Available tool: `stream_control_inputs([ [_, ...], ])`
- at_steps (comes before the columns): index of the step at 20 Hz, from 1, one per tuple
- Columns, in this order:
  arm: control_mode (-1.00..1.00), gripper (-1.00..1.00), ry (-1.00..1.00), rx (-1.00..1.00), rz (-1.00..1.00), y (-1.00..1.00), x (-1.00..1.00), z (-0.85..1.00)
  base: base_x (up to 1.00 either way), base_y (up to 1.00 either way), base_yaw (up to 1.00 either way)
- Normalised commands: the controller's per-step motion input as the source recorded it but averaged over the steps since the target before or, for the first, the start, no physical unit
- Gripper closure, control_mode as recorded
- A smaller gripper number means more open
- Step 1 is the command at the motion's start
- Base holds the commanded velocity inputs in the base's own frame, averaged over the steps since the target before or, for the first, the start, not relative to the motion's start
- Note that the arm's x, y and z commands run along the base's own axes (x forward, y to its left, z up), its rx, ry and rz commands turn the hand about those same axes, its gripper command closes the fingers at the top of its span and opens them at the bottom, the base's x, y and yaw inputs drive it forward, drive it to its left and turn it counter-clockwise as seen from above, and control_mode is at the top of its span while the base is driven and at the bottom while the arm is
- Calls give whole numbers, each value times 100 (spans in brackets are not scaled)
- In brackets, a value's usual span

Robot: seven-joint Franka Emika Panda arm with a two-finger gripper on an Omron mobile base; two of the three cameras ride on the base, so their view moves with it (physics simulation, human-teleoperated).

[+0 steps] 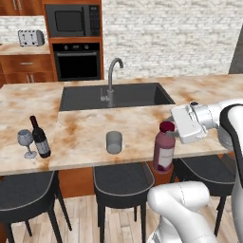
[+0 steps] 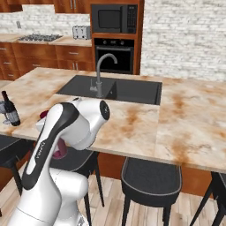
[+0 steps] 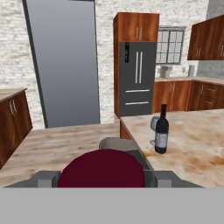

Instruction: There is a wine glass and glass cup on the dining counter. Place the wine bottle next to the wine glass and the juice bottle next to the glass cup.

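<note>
From my seat, the tool [image 1: 173,132] sits at the near edge of the desk [image 1: 85,128], toward its right end, with its fingers either side of the dark red cap of the juice bottle [image 1: 163,151]; in the hand view the cap [image 3: 101,169] lies right between the two grey finger pads [image 3: 43,178], so I read the tool as clamped on the juice bottle. The bottle stands upright against the near edge, partly below the desk's rim line in the left base view, and I cannot tell whether its base rests on anything. The glass cup [image 1: 114,142] stands on the desk near the middle of the near edge, to the left of the juice bottle and apart from it. Toward the left end of the near edge, the wine bottle [image 1: 40,137] stands upright just beside the wine glass [image 1: 26,141], the glass on its left. Behind them the sink [image 1: 114,96] and its faucet [image 1: 111,80] sit mid-desk.
</note>
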Motion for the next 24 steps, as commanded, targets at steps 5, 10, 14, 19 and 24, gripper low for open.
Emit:
stream_control_inputs([
  [5,100,100,0,0,0,0,0,0,0,0,0],
  [10,100,100,0,0,0,0,0,0,0,0,0],
  [14,100,100,0,0,0,0,0,0,1,0,0],
  [19,-100,100,0,1,1,-12,21,0,2,0,0],
  [24,-100,100,0,3,8,-23,45,1,0,0,0],
])
